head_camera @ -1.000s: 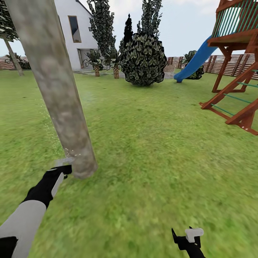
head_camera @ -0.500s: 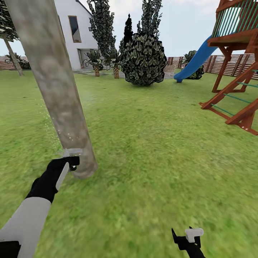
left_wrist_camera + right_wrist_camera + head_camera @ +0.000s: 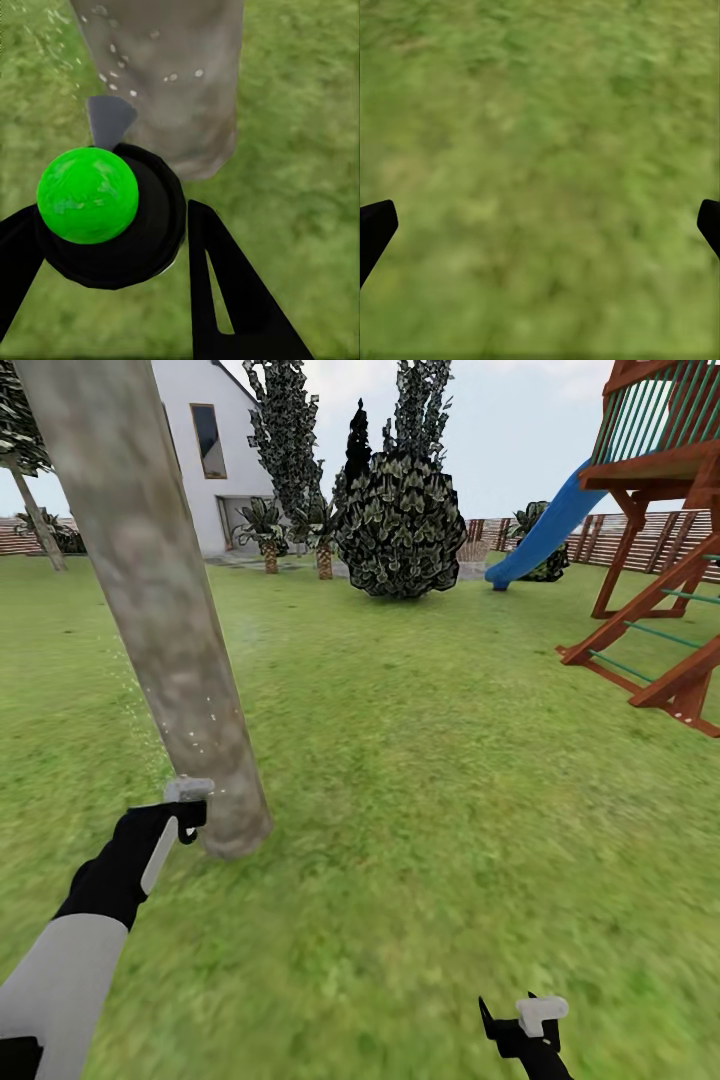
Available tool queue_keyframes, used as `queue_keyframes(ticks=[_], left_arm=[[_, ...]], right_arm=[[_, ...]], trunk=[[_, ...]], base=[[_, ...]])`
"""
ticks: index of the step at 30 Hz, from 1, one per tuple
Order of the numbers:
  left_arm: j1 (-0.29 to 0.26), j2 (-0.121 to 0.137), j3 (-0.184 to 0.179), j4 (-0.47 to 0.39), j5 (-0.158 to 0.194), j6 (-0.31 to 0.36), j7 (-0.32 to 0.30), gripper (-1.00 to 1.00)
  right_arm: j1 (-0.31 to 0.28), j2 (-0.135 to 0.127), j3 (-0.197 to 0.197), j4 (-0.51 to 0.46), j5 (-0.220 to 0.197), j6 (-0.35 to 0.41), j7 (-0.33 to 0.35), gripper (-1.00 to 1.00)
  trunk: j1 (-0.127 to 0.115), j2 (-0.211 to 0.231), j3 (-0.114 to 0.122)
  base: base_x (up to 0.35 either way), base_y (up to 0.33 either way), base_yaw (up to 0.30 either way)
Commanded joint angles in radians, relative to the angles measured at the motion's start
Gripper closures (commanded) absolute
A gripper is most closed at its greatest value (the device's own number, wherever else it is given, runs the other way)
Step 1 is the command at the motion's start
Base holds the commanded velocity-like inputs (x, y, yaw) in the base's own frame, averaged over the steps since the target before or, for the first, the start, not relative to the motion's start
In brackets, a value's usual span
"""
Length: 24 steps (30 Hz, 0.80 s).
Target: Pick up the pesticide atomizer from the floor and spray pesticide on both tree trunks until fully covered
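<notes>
Head view has the left gripper (image 3: 190, 812) low beside the tree trunk (image 3: 160, 610), specks thin higher up, risking patchy cover; left wrist: fingers pinching the pesticide atomizer (image 3: 112, 217); right wrist: right gripper (image 3: 540, 225) spread over grass

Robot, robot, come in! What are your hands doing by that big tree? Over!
Left gripper shut on dark atomizer with green ball. Right gripper open over grass. Whitish specks dot thick mottled grey-brown trunk. Nothing in the way.
</notes>
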Motion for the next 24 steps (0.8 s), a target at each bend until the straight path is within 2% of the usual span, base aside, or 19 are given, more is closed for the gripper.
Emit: queue_keyframes(ticks=[1, 6, 9, 12, 13, 17, 21, 23, 24], left_arm=[[0.0, 0.002, 0.0, 0.005, 0.0, -0.002, 0.0, 1.0], [-0.016, 0.014, 0.006, 0.023, -0.004, 0.003, 0.0, 1.0], [-0.078, 0.054, 0.008, 0.017, -0.004, 0.07, 0.0, 1.0], [-0.073, 0.063, 0.002, 0.029, -0.002, 0.066, 0.002, 1.0], [-0.072, 0.063, -0.001, 0.059, -0.003, 0.062, 0.002, 1.0], [-0.013, 0.061, -0.004, 0.136, -0.004, 0.01, 0.0, 1.0], [0.006, 0.064, 0.001, 0.125, -0.004, 0.005, -0.001, 1.0], [-0.003, 0.065, 0.003, 0.093, -0.006, 0.013, -0.001, 1.0], [-0.026, 0.067, 0.006, 0.082, -0.007, 0.025, 0.001, 1.0]], right_arm=[[0.0, 0.0, 0.0, 0.0, 0.0, 0.0, 0.0, -1.0], [0.0, 0.0, 0.0, 0.0, 0.0, 0.0, 0.0, -1.0], [-0.001, 0.0, 0.0, 0.0, 0.0, 0.0, 0.0, -1.0], [0.0, 0.0, 0.0, 0.0, 0.0, 0.0, -0.001, -1.0], [0.0, 0.0, 0.0, 0.0, 0.0, 0.0, 0.0, -1.0], [0.0, 0.0, 0.0, 0.0, 0.0, 0.0, 0.0, -1.0], [0.0, 0.0, 0.0, 0.0, 0.0, 0.0, 0.0, -1.0], [0.0, 0.0, 0.0, 0.0, 0.0, 0.0, 0.0, -1.0], [0.0, 0.0, 0.0, 0.0, 0.0, 0.0, 0.0, -1.0]], trunk=[[0.0, 0.0, 0.0], [0.0, 0.0, 0.0], [0.0, 0.0, 0.0], [0.0, 0.0, 0.0], [0.0, 0.0, 0.0], [0.0, 0.0, 0.0], [0.0, 0.0, 0.0], [0.0, 0.0, 0.0], [0.0, 0.0, 0.0]], base=[[0.0, 0.0, 0.0], [0.0, 0.0, 0.0], [0.0, 0.0, 0.0], [0.0, 0.0, 0.0], [0.0, 0.0, 0.0], [0.0, 0.0, 0.0], [0.142, 0.098, 0.0], [0.026, 0.019, 0.0], [0.003, 0.003, 0.0]])
